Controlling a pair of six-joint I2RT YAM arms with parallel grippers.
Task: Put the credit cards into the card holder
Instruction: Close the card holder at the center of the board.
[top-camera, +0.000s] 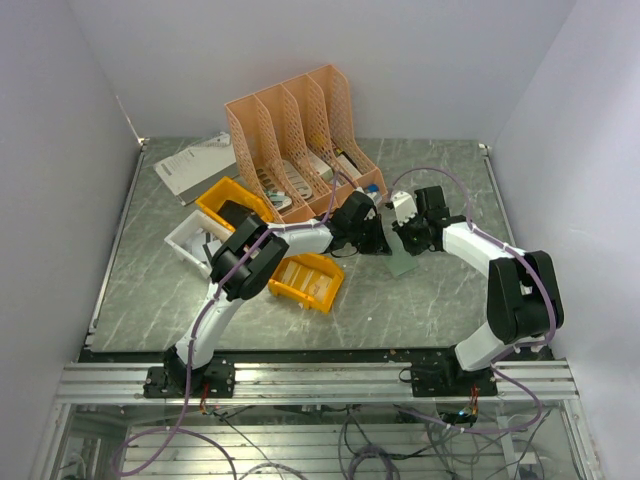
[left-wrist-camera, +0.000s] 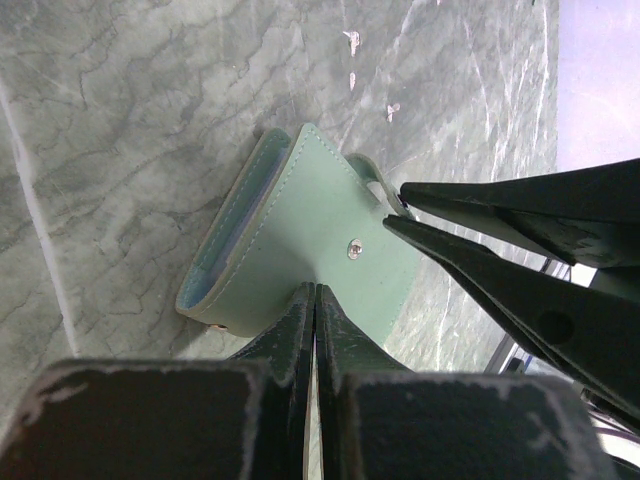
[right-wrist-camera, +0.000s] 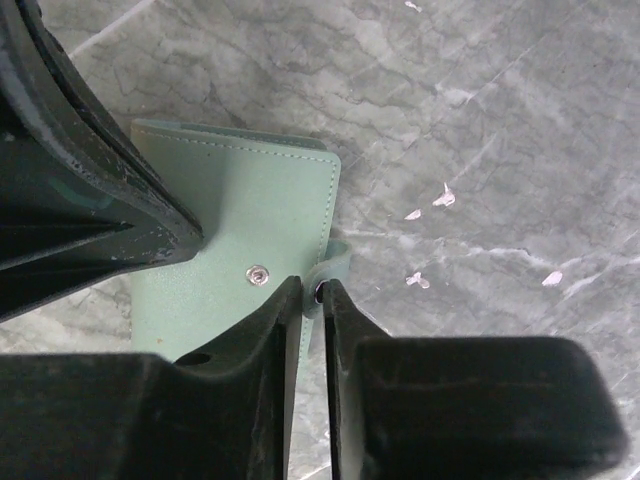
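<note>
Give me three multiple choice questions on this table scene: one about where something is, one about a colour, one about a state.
1. Where is the card holder?
A: in the peach file rack
B: between the left hand and the right hand
C: in a yellow bin

2. What colour is its outside?
A: pale green
B: red
C: black

3. The left hand is:
A: open
B: shut on a card
C: shut on nothing

Answers:
1 B, both wrist views show each hand at the holder.
2 A, the outer face looks pale green in both wrist views.
3 C, its shut fingertips press on the holder's face, with nothing between them.
</note>
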